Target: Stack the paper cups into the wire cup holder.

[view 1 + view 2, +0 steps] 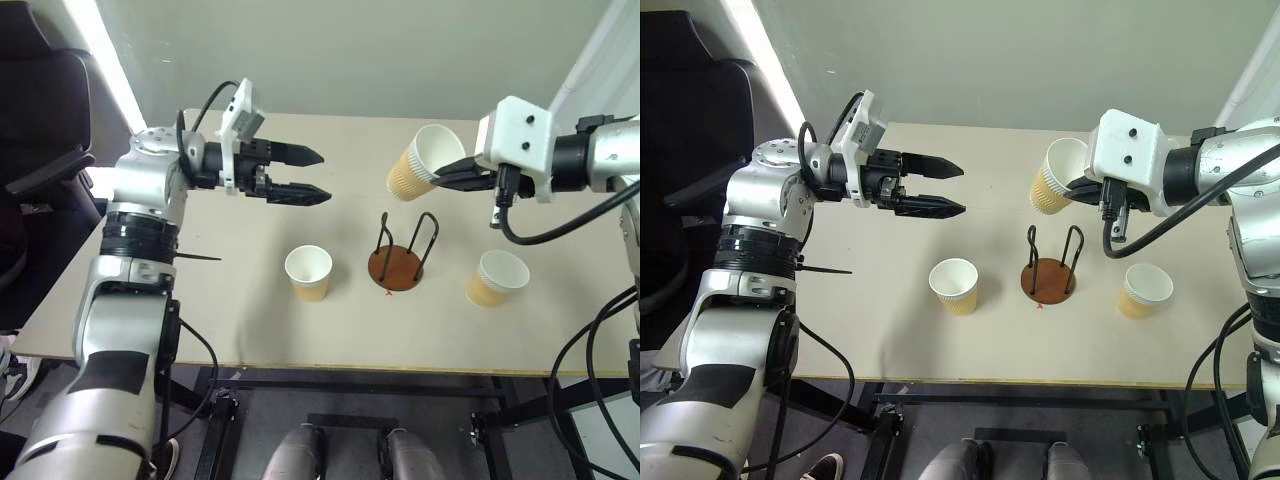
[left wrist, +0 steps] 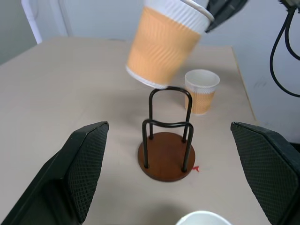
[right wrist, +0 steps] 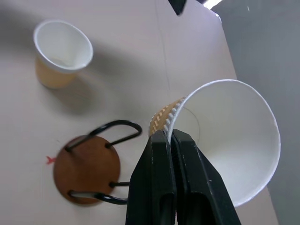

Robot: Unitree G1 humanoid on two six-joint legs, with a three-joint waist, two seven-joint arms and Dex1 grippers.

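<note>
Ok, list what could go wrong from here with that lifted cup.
1. The right pincer pinches only the held paper cup's rim wall, so it may slip or crumple.
2. The cup hangs tilted, behind the wire cup holder; lowered like that, its base could catch a wire loop and tip the stand.

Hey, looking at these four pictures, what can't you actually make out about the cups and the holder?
- Held paper cup: its bottom is cut off behind the right gripper in the right wrist view.
- Cup nearest the left gripper: in the left wrist view the lower edge cuts off everything except its rim.
- Wire cup holder: the small red mark beside its base is too small to read.
</note>
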